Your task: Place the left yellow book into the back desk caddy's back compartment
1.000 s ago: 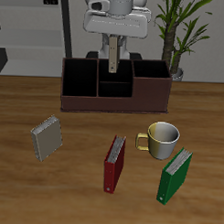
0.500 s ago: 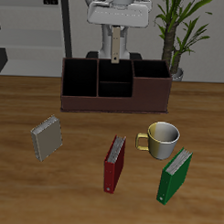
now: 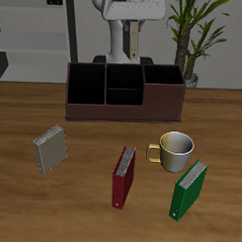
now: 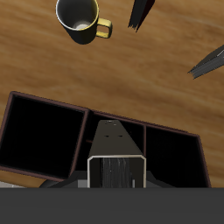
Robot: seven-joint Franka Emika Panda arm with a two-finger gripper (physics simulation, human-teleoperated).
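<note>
The left yellow book (image 4: 116, 166), one thin grey-tan hardcover with pale ribbed page edges, hangs upright in my gripper (image 3: 134, 33), which is clamped on it above the back desk caddy (image 3: 123, 106). That caddy is a single long dark-brown box at the bench's (image 3: 21, 199) back edge. Toward the front edge are one more grey-tan book (image 3: 51, 148), one red book (image 3: 123, 176), one green book (image 3: 188, 189) and one glossy round mug (image 3: 175, 152).
</note>
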